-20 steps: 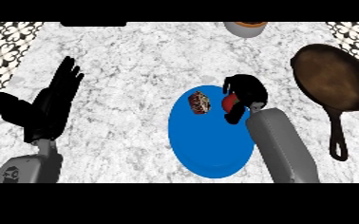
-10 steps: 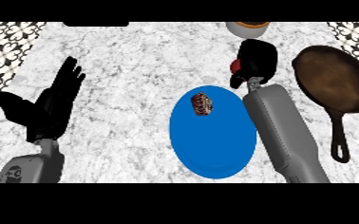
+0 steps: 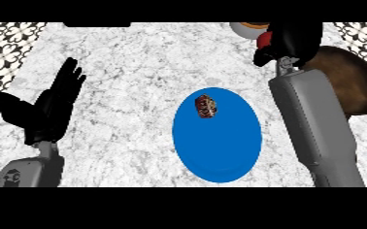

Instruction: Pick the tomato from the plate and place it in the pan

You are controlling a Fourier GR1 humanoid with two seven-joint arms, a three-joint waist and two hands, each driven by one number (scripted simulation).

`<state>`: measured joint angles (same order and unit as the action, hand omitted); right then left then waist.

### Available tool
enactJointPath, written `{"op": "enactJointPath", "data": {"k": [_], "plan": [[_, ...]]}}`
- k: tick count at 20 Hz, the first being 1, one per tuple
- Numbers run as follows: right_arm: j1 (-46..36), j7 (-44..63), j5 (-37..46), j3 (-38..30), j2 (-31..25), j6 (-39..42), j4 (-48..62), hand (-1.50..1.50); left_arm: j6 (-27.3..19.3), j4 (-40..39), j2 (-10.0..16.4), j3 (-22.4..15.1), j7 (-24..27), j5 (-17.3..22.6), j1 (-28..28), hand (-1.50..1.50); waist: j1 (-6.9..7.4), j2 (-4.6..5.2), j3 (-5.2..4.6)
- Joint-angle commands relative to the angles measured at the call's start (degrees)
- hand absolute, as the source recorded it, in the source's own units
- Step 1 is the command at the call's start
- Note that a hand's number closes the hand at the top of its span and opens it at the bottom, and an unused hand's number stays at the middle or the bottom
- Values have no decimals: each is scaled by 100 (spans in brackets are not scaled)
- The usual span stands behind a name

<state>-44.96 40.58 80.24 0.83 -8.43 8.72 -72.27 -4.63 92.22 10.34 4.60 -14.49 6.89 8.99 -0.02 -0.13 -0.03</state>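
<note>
- I have the right hand (image 3: 295,39) at the upper right of the frame, its fingers curled round the tomato (image 3: 264,40).
- The tomato is near the pan's (image 3: 345,75) upper-left edge, off the plate (image 3: 219,148).
- A brown lump (image 3: 206,106) lies on the plate.
- The left hand (image 3: 52,111) rests at the left, fingers straight.

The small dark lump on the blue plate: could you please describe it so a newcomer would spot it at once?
On the grey marbled counter, a blue plate lies near the middle. The lump sits on its upper left part, mottled brown and dark red. It alone lies on the plate; the red tomato is held in the right hand.
</note>
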Motion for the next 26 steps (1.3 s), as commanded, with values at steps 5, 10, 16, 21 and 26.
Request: {"op": "enactJointPath", "data": {"k": [5, 10, 16, 21, 26], "plan": [[360, -294, -318, -834, -738, -617, -181, 150, -87, 22, -254, -245, 284, -269, -257, 0, 8, 8, 5], [563, -1021, -762, -1510, -1346, -1264, 437, 150, 77, 355, -110, -113, 81, -81, -381, 0, 58, 19, 7], [663, -1889, -1234, -2205, -1882, -2297, 1530, 150, 11, -25, -161, -107, -86, -114, 193, 0, 52, 40, 8], [818, -3168, -1799, -2609, -2319, -2844, 2586, 150, 285, -471, 32, 246, 180, 145, 390, 0, 67, 69, 10], [424, -4298, -2231, -2912, -2533, -3255, 4066, 150, 182, -289, -91, 57, 168, -38, 281, 0, 171, 96, 18]]}}
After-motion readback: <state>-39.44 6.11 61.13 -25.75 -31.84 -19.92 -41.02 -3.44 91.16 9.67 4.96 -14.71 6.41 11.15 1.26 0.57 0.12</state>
